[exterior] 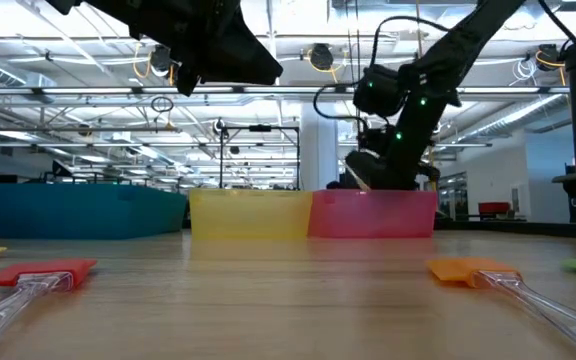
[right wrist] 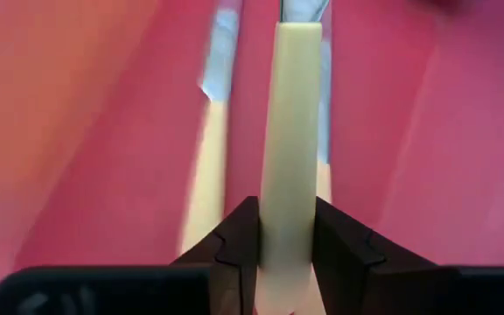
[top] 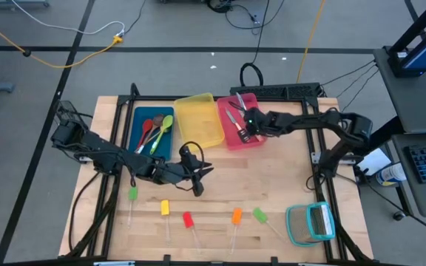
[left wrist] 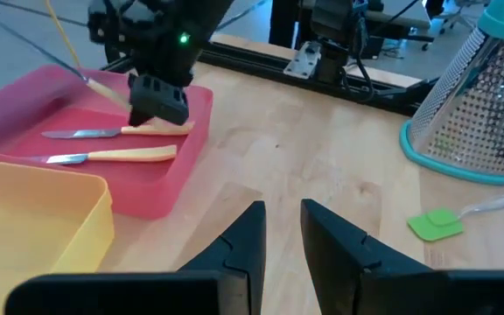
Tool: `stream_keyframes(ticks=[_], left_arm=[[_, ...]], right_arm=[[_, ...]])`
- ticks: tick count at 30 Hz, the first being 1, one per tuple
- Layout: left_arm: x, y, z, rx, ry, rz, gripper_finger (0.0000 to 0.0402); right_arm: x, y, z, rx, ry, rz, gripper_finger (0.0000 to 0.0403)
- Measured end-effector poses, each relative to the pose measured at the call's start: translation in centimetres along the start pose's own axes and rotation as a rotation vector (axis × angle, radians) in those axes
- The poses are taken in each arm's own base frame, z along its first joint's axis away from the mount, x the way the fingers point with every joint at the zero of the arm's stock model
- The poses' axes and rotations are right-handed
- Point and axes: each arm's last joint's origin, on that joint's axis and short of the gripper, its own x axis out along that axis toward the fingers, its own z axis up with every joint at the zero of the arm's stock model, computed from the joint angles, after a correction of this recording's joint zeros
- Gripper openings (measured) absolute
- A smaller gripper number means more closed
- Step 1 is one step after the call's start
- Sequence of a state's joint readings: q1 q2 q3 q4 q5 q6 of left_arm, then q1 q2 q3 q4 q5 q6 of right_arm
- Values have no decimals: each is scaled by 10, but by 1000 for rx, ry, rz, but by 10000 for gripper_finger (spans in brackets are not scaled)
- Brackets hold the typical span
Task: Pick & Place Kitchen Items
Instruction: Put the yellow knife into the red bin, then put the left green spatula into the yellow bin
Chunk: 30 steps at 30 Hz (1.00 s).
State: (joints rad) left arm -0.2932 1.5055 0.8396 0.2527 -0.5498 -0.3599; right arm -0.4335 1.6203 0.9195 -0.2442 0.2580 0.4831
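Note:
My right gripper is inside the pink bin, shut on a yellow-handled knife. Two more yellow-handled knives lie on the bin's floor. My left gripper hovers open and empty over the table in front of the yellow bin. Red, green and brown spoons lie in the blue bin. Several clear-handled sticks lie flat along the near edge, with green, yellow, red, orange and green heads. My right gripper pinches the knife's yellow handle between its two fingers, near the handle's free end. The fingers come slanting down from the table's right into the bin. The knife runs on ahead of the fingers, its blade away from them, above another knife.
A teal-framed grater stands at the near right, close to the right green stick. The three bins stand side by side at the table's far middle. Bare wood lies between the bins and the row of sticks.

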Motion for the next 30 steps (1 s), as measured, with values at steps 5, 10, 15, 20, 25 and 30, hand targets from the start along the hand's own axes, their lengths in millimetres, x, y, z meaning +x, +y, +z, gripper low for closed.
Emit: stream_keyframes(ticks=[5, 10, 15, 20, 25, 30], left_arm=[[0, 0, 0, 21, 4, 1, 76], [0, 0, -1, 32, 10, 3, 76], [0, 1, -2, 35, 15, 6, 76], [0, 1, -2, 40, 21, 7, 76], [0, 2, -4, 51, 37, 13, 76], [-1, 1, -5, 55, 42, 11, 76]], right_arm=[[11, -8, -5, 3, 68, -50, 74], [15, -7, -4, -1, 61, -49, 84], [17, -6, -4, 5, 49, -29, 98], [16, -5, -3, 8, 36, -25, 103], [16, -4, 0, -7, 5, -12, 104], [16, -2, 2, -20, -16, -1, 104]])
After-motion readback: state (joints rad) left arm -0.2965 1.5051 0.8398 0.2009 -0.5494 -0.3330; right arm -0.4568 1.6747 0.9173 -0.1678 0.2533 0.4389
